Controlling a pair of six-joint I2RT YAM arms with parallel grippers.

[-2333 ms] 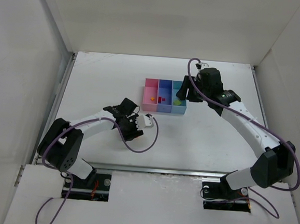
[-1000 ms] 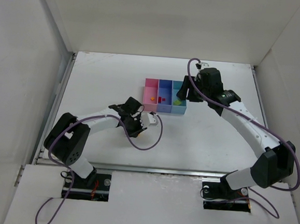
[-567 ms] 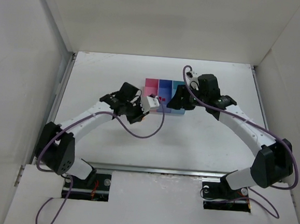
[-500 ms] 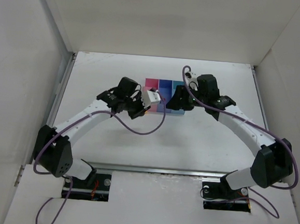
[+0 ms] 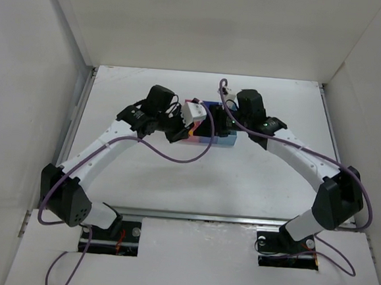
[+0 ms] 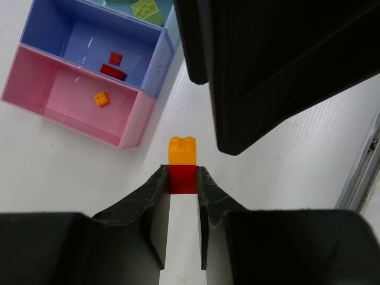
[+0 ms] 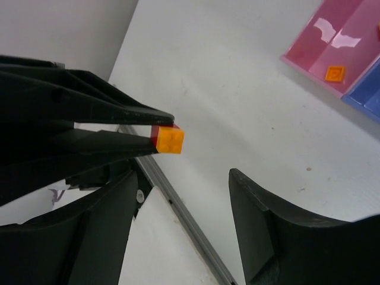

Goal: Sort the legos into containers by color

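Left fingers [image 6: 155, 199] clamp a two-brick stack [image 6: 182, 163] over the surface [image 6: 71, 172]; right fingers [image 7: 270, 231] gape close by. Containers [image 6: 138, 119] lie near (pink holds an orange lego [image 6: 101, 98], blue two red legos [image 6: 113, 72]). Gripped: red brick [image 6: 183, 179], orange brick [image 6: 181, 149] on top.

Right gripper [image 7: 183, 178] stands before left gripper [image 6: 182, 172].

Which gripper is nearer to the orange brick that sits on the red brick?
Left. The left gripper is shut on the red brick directly under the orange brick. The right gripper is open and hangs close beside the pair without touching it.
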